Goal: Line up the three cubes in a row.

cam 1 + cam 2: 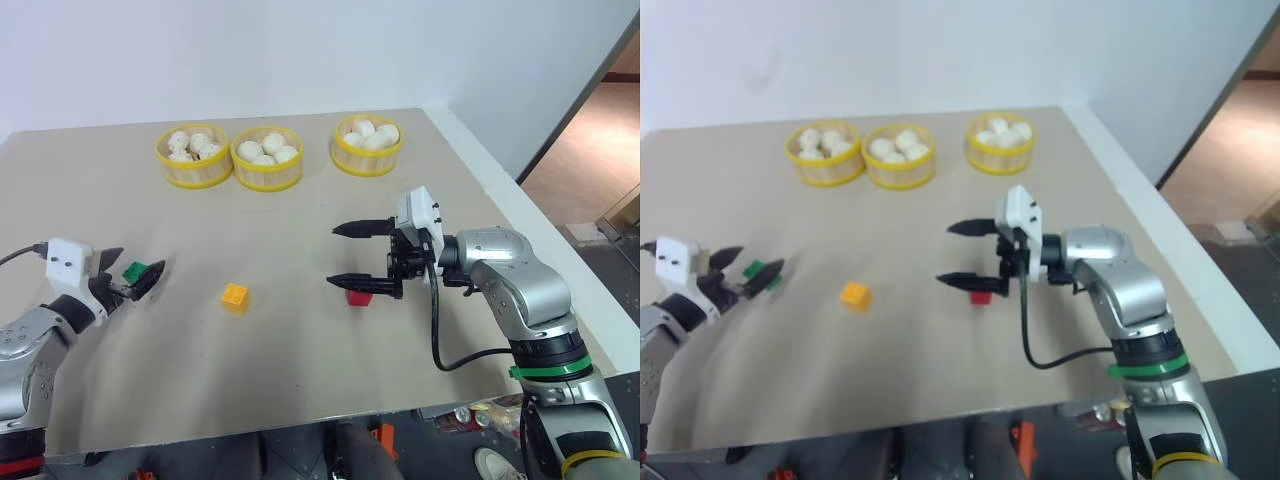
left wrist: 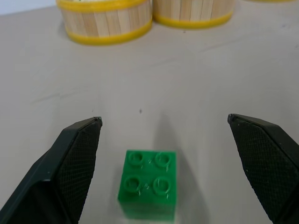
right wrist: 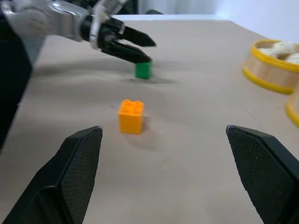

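L gripper [image 1: 133, 277]: your jaws are spread wide and level, green cube [image 2: 148, 189] sitting on the table between the fingers [image 2: 74, 163], studs up, no pad touching it yet. Looks like a straddle set up for a pinch or a nudge; it's squared to the cube, so closing should catch two flat faces, I'd judge. R gripper [image 1: 352, 255] also gaping, holding nothing, pointing across the table toward your L side w/ one finger above the other; red cube [image 1: 359, 297] lies on the table just under/behind the lower finger, partly hidden, can't tell if touching. From the R wrist view the yellow-orange cube [image 3: 131, 116] stands in the line of the fingers, well ahead of them, w/ green beyond it, so that arm seems aimed along the intended row. Cube layout now: green far L, yellow-orange [image 1: 235, 296] mid, red R, roughly on one band across the table but gaps uneven, and green sits a bit farther back than the other two. Row not done, in my read; green needs bringing in toward yellow-orange. Room: bare table [image 1: 300, 380] between the cubes and toward the near edge, plenty of sliding space. Three baskets of buns [image 1: 267, 157] stand along the far side, well apart from the cubes, no clash there. Watch the L side: green is the cube nearest the table's L edge, so push inward, not out. R table edge is beyond your R arm, well clear of red.
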